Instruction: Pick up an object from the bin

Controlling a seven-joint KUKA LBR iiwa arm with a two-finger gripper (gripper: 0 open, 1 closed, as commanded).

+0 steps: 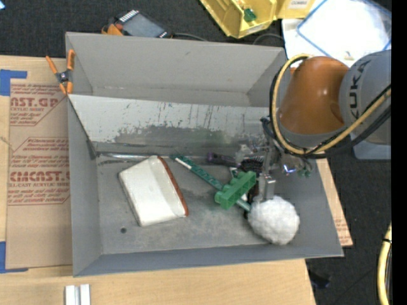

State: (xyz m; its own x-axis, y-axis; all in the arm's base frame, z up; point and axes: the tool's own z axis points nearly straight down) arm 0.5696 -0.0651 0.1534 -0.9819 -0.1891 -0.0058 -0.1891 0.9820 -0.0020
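My gripper (263,178) hangs low at the right side of the bin, under the arm's orange cover. Right beside it on the left lies a green plastic tool (234,190) with a chunky head; its thin green handle runs up and to the left. The head touches or nearly touches the gripper, and I cannot tell whether it is held. A white fluffy ball (275,219) rests just below the gripper, against the green head.
A white rectangular block with an orange-brown edge (151,190) lies on the bin floor at the left. A thin dark stick (219,158) lies near the back wall. The bin's right wall stands close behind the gripper.
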